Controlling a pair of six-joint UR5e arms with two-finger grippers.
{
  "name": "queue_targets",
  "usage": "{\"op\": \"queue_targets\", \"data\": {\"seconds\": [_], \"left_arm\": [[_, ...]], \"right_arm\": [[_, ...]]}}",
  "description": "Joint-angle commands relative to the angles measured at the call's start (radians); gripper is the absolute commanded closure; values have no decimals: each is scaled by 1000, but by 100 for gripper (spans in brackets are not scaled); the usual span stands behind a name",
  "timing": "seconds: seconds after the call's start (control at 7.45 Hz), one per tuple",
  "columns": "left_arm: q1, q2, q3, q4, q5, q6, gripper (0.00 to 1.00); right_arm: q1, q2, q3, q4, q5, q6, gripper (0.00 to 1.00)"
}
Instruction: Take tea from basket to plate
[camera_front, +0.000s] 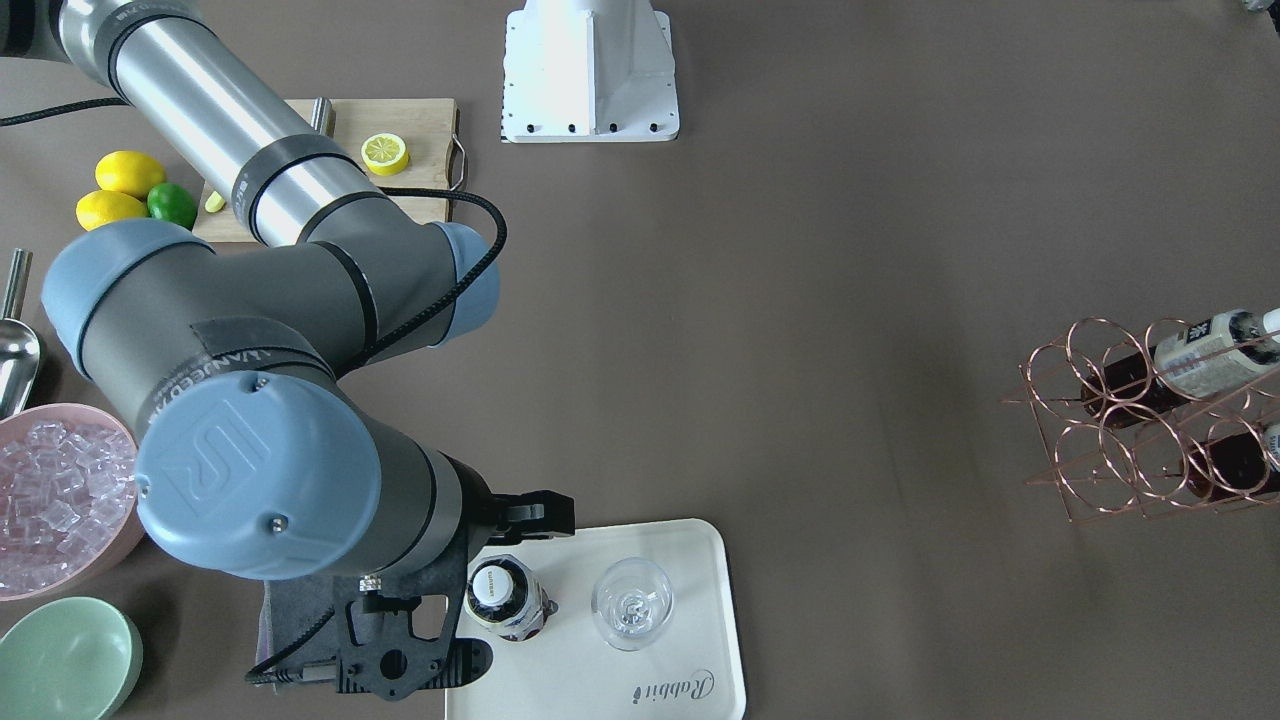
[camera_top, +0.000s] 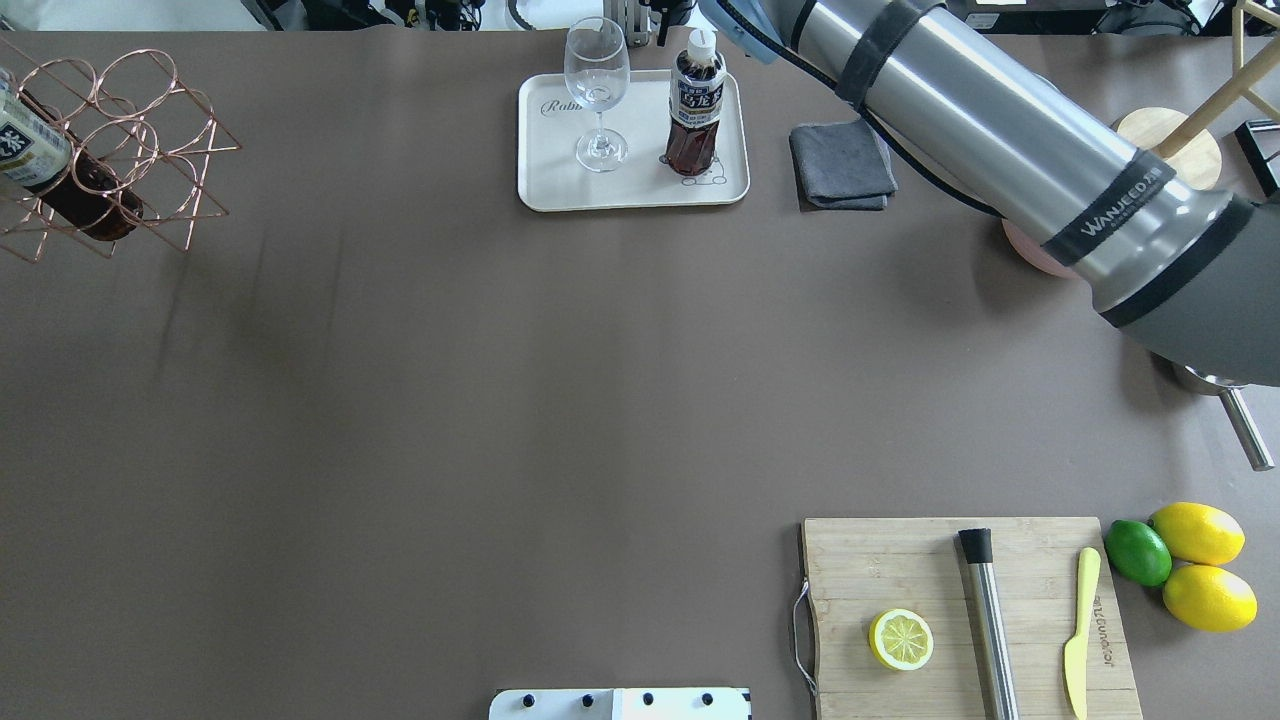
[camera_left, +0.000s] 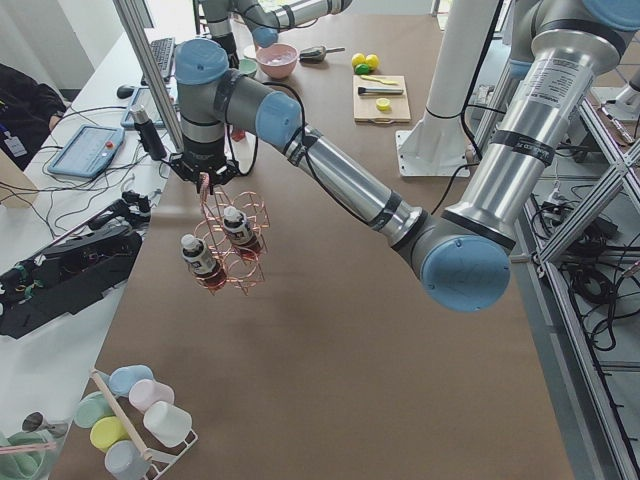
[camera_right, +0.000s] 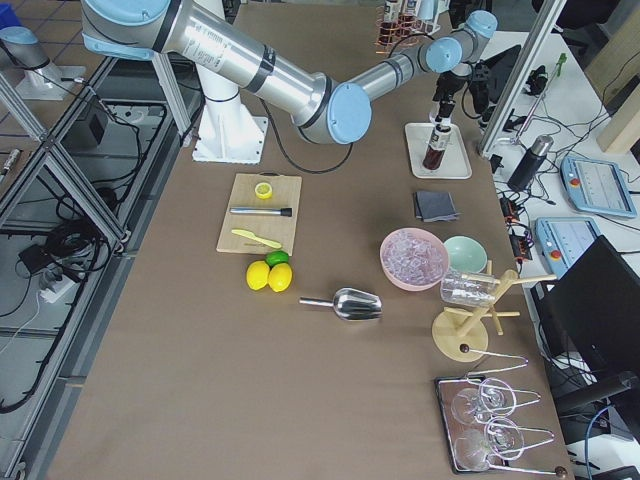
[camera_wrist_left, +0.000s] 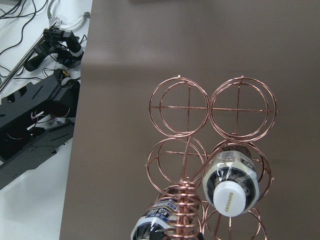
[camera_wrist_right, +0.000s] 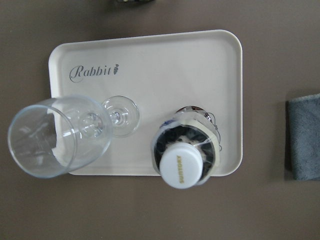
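First, nearest the robot's base, a board (camera_top: 880, 560) is laid with a lemon half (camera_top: 901, 640), a steel rod (camera_top: 988, 620) and a yellow knife (camera_top: 1080, 630) on it. Two lemons (camera_top: 1197, 533) and a lime (camera_top: 1138, 552) are set just beside it on the right. Farther out on that side a scoop (camera_right: 345, 304) is seen. Beyond it come a pink bowl (camera_right: 408, 287) filled with ice and a green bowl (camera_front: 65, 660), and a folded cloth (camera_top: 842, 165) is laid near the plate (camera_top: 560, 190).

The plate is placed at the table's far edge, and the tea (camera_top: 694, 120) is stood upright on it, at the end nearer the cloth, with its white cap (camera_wrist_right: 182, 169) screwed on. A glass (camera_top: 598, 80) is stood upright on the same plate, close to the tea but apart from it. The right gripper (camera_right: 441, 108) is held above the tea. Its fingers are set wide open.

Far off to the left, well apart from the plate, the basket (camera_wrist_left: 190, 107) is seen tilted. Two more bottles (camera_wrist_left: 231, 186) are lodged in its cells. Its handle (camera_wrist_left: 185, 210) is run up to the left gripper (camera_left: 205, 178), whose fingers are closed on it.
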Motion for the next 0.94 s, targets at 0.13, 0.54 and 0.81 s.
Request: {"op": "queue_targets", "data": {"seconds": [0.13, 0.54, 0.81], "left_arm": [[45, -141, 339, -261, 61, -1, 100], [83, -177, 400, -314, 153, -9, 100], [111, -178, 428, -354, 190, -11, 100]], "right_arm": [[46, -360, 495, -140, 2, -21, 0], [83, -917, 909, -137, -45, -155, 0], [180, -1162, 1008, -133, -83, -335, 0]]}}
